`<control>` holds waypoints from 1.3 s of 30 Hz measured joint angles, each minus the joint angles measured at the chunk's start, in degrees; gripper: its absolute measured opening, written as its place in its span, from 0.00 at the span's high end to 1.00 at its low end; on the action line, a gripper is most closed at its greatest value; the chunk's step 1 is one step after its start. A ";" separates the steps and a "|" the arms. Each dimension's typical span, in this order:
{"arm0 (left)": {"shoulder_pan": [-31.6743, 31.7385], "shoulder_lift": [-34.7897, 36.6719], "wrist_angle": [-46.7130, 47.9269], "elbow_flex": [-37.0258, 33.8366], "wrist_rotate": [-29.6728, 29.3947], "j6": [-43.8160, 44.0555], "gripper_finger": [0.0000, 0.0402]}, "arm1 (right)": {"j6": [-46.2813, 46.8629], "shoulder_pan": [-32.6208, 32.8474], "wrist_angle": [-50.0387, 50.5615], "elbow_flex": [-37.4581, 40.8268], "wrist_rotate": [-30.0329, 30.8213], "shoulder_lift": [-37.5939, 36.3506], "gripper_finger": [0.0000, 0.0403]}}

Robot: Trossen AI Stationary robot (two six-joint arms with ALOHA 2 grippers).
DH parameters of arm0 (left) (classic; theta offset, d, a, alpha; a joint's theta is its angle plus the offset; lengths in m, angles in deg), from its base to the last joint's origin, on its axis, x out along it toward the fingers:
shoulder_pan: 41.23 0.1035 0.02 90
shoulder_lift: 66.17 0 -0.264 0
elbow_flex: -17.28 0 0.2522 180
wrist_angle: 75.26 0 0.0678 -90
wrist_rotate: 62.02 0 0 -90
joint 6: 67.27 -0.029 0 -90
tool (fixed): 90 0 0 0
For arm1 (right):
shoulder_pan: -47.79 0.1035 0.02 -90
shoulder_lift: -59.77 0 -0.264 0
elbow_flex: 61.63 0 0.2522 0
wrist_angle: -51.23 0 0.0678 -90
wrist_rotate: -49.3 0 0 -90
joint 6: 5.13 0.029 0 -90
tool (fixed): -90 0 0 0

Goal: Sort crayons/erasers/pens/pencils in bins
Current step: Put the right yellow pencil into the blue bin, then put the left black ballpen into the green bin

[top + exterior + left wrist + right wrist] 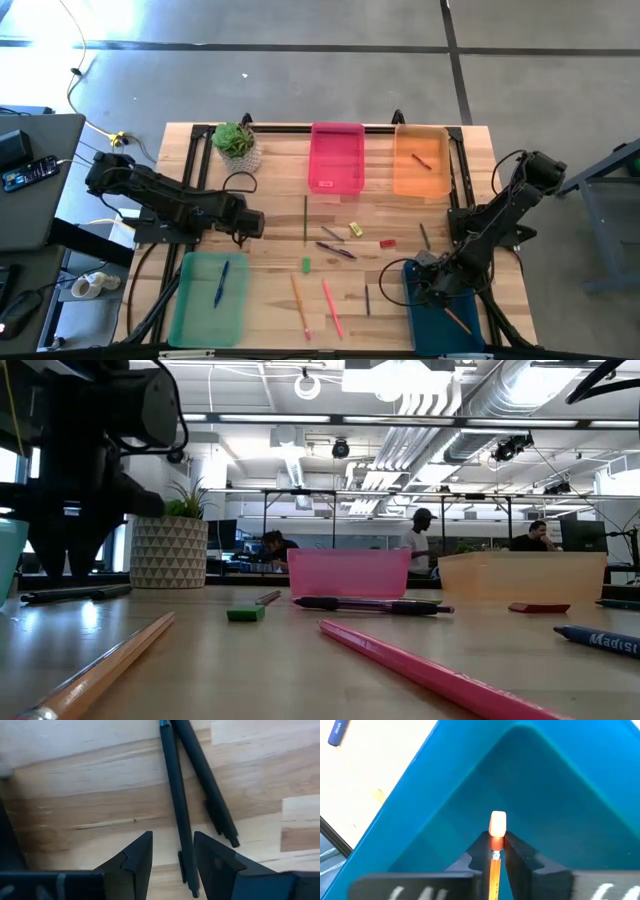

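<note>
Low over the teal bin point(428, 310), the right claw point(495, 851) pinches an orange pencil point(495, 865) between near-closed fingers.

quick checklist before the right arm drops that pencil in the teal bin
1. Pencil between right gripper fingers: ok, the orange pencil sits between them, eraser end forward.
2. Gripper over dark teal bin: ok, teal walls fill the right wrist view.
3. Matching contents: not ok, no other pencil shows in that bin.
4. Fingers let go: cannot tell.
5. Left gripper out of the way: ok, open across the table, over two dark pens.
6. Work left: not ok, pencils and erasers lie on the table.
</note>
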 joint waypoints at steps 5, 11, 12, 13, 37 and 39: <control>0.13 0.00 -0.22 -0.80 0.07 -0.04 0.67 | 2.17 0.00 -0.16 0.00 0.00 0.00 0.75; 0.13 0.00 -3.33 -1.86 0.48 -2.03 0.67 | 3.21 -0.02 -0.74 0.00 0.00 0.00 0.65; 0.13 0.00 -3.26 -1.87 0.48 -2.03 0.67 | 3.52 -0.02 -0.74 0.00 0.00 0.00 0.64; 0.13 0.00 -3.24 -1.89 0.48 -2.03 0.67 | 3.93 -0.02 -0.74 0.00 0.00 0.00 0.64; 2.25 0.09 -6.85 -6.21 0.90 -2.62 0.87 | 6.20 -0.39 0.38 -3.37 2.44 0.02 0.64; 2.24 0.13 -6.62 -6.21 0.66 -3.37 0.93 | 6.20 -0.42 2.14 -4.65 3.18 0.02 0.64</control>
